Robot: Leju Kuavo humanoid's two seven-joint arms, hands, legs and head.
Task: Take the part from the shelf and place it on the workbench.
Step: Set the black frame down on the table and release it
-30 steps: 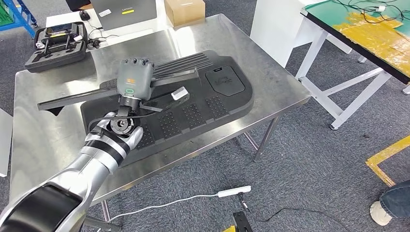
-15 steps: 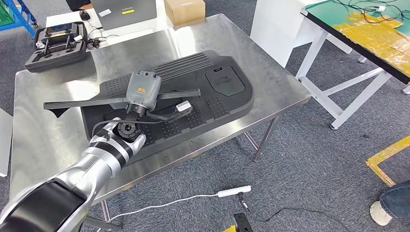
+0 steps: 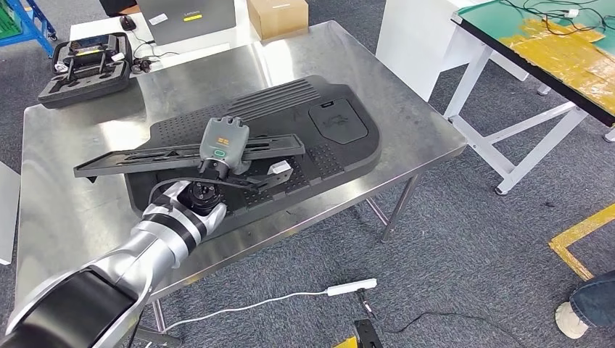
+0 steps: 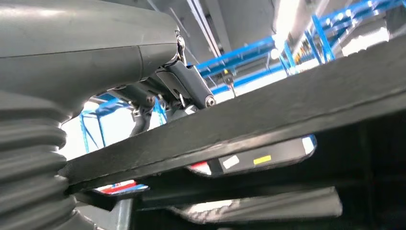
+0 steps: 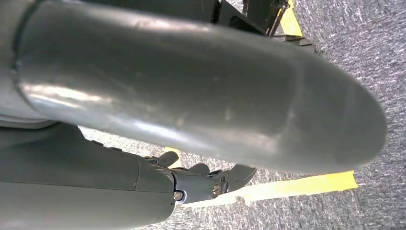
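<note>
The stainless steel workbench (image 3: 87,210) already carries a big black moulded panel (image 3: 341,138), ribbed and studded. Over its near-left part the left hand (image 3: 221,145) grips the part (image 3: 145,158), a wide flat black plastic tray, low but seemingly not yet set down and released. The right hand (image 5: 201,179) hangs over grey carpet, fingers loosely curled, holding nothing.

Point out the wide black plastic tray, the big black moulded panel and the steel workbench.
wide black plastic tray (image 3: 138,157), head view, left half.
big black moulded panel (image 3: 341,123), head view, raised right section.
steel workbench (image 3: 65,196), head view, bare left top.
</note>
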